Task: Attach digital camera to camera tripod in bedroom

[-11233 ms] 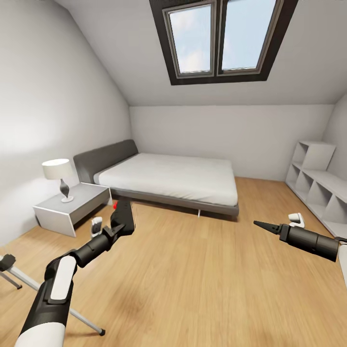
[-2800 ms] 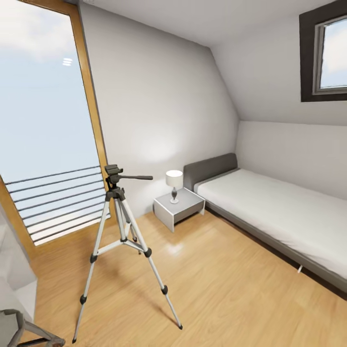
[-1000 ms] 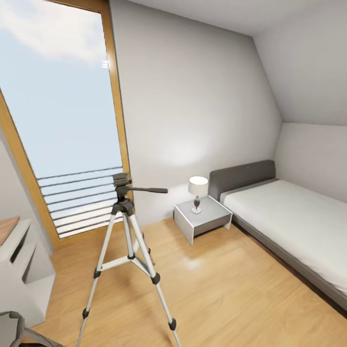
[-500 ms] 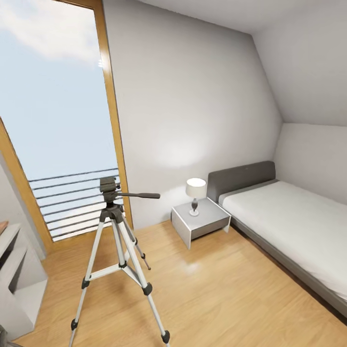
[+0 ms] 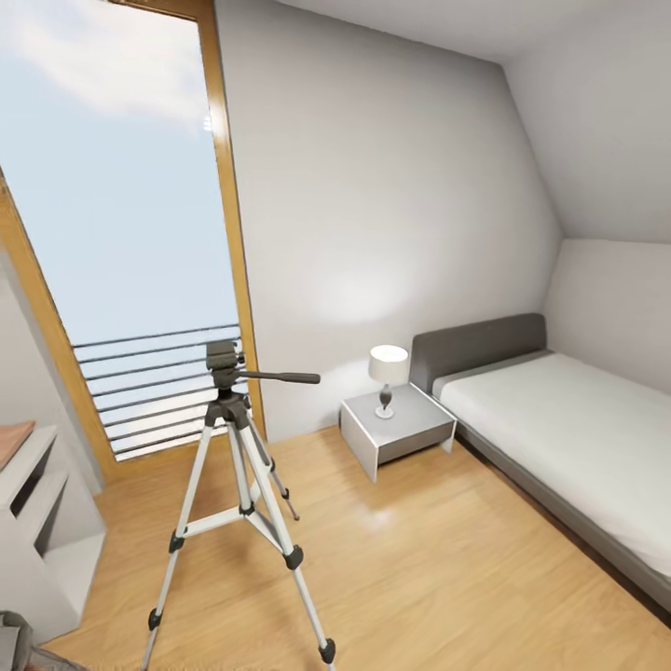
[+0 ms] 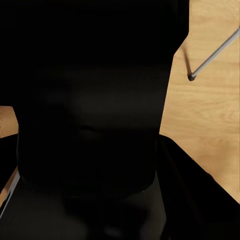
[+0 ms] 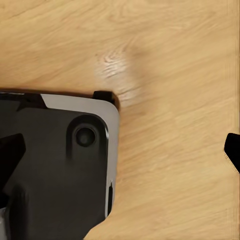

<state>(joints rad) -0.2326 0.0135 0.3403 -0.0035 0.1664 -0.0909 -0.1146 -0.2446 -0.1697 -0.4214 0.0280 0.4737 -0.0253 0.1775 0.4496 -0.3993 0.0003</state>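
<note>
Left wrist view: digital camera (image 6: pixel 95 100) fills the left end effector (image 6: pixel 100 165), apparently gripped; tripod leg (image 6: pixel 212 55) beyond.

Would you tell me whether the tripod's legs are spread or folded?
Spread: the camera tripod stands upright on the wood floor, its legs splayed apart.

Head view: from standing height, faces across bedroom toward far white wall, tilted slightly down. Camera tripod (image 5: pixel 238 485) near, left of centre; tall window (image 5: pixel 121 233) far left; nightstand (image 5: pixel 399 431) and bed (image 5: pixel 568 447) far right.

Left wrist view: very close on dark black mass (image 6: pixel 95 105) blocking most of frame; looks down at wood floor (image 6: pixel 210 105), thin silver leg (image 6: pixel 212 56) at edge.

Right wrist view: looks straight down, close to wood floor (image 7: pixel 175 75); black-and-grey robot base (image 7: pixel 60 165) in frame.

Shared: same light wood floor (image 5: pixel 438 568) in all three views; left wrist's silver leg possibly tripod's, cannot tell.
</note>
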